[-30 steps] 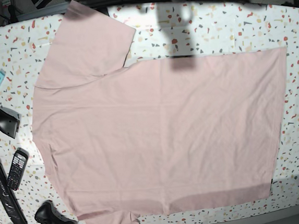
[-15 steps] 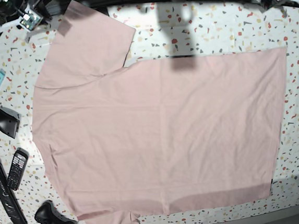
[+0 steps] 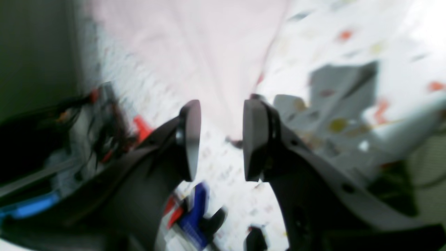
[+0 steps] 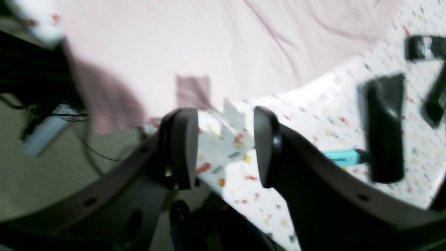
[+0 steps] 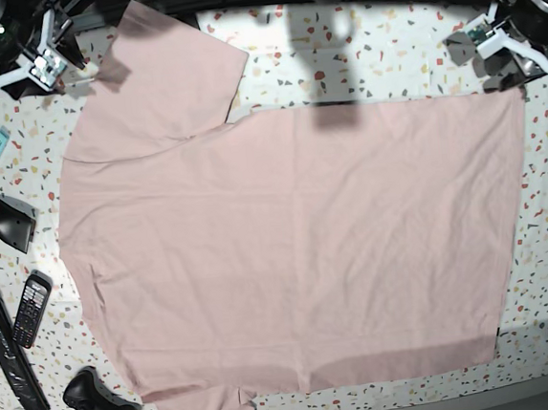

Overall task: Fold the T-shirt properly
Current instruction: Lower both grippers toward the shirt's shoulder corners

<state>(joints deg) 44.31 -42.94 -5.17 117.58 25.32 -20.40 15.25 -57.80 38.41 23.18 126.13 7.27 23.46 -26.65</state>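
While both arms are hanging over the far corners of the speckled worktop (image 5: 385,51), each pincer is showing a clear gap between its pads and is gripping nothing. In the left wrist view, the left pincer (image 3: 217,139) is standing moderately parted, and the pale pink T-shirt (image 3: 195,45) is lying ahead of it, its edge running away just beyond the right pad. Below and behind this pincer a blurred blue and red tool (image 3: 193,216) is lying on the worktop. In the right wrist view, the right pincer (image 4: 224,148) is likewise standing parted, with bare worktop showing between the pads and the T-shirt filling the space beyond them. To the right of this pincer a turquoise marker (image 4: 339,157) is lying beside a black wedge-shaped block (image 4: 383,129). From the base view, the T-shirt (image 5: 297,251) is lying spread flat, plain side up, between the two arms; the right pincer (image 5: 45,52) is sitting just beside the far sleeve, and the left pincer (image 5: 491,47) is sitting near the far hem corner.
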